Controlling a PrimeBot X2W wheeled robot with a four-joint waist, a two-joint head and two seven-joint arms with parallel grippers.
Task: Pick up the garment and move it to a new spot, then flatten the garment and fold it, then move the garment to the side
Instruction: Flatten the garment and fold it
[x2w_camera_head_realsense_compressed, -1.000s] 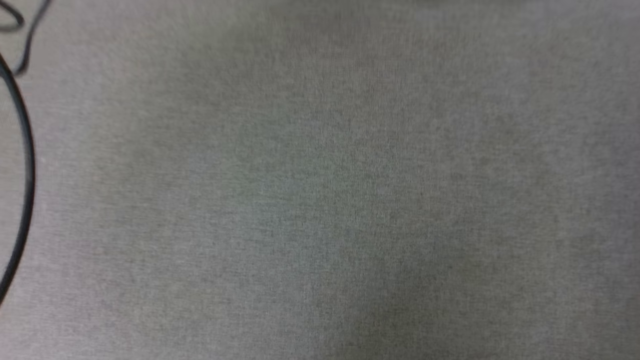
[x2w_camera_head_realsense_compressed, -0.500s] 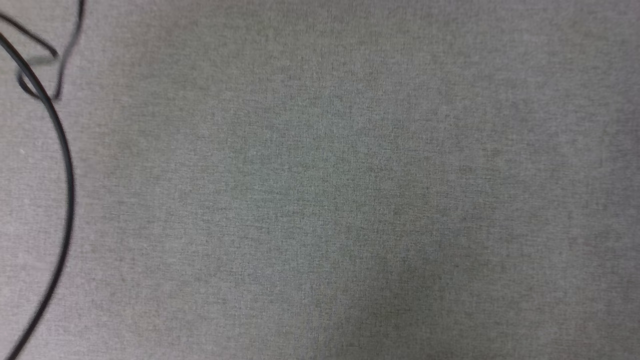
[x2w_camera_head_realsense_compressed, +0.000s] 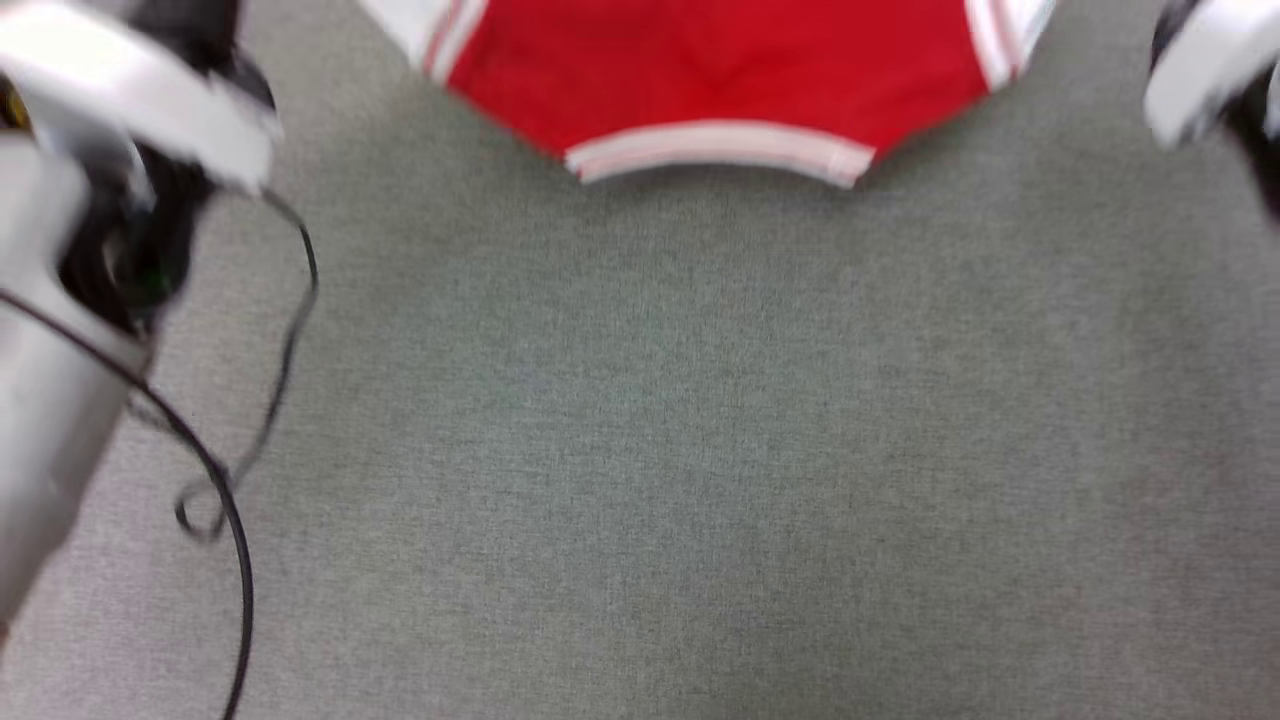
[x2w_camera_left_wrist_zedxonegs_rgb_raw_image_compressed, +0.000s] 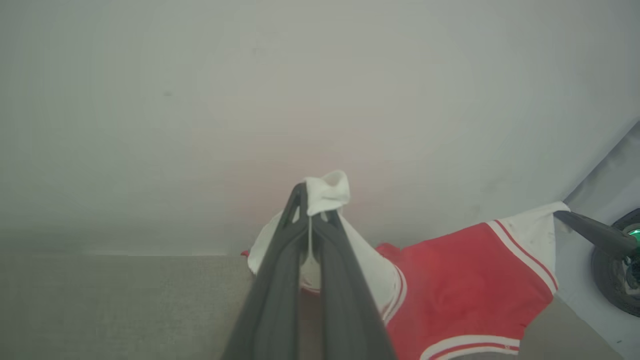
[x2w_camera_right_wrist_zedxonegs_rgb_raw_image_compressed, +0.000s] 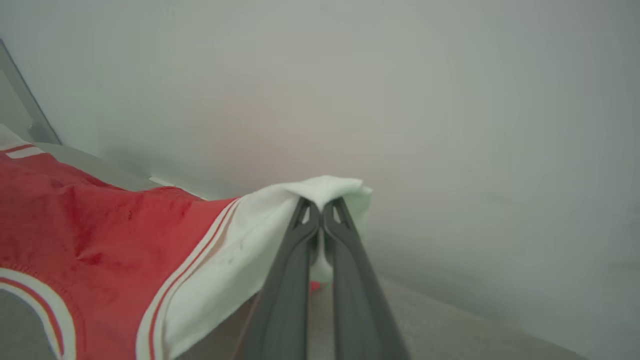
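near: we note grey fabric surface (x2w_camera_head_realsense_compressed: 640, 450), black cable (x2w_camera_head_realsense_compressed: 248, 600) at left | mid: left fingers (x2w_camera_left_wrist_zedxonegs_rgb_raw_image_compressed: 285, 260) and right fingers (x2w_camera_right_wrist_zedxonegs_rgb_raw_image_compressed: 295, 265) each clamped on a white corner | far: garment (x2w_camera_head_realsense_compressed: 720, 70) hangs spread between them

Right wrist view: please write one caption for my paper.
Right end effector shut on the white corner of the red garment, before a pale wall.

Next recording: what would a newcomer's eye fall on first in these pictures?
The red thin-fabric jersey with white shoulder panels and striped trim stands out at the top edge of the head view, over the grey woven surface. The left tool and right tool each pinch a white shoulder corner, the cloth stretched between them. A thin black cable loops at the head view's lower left.
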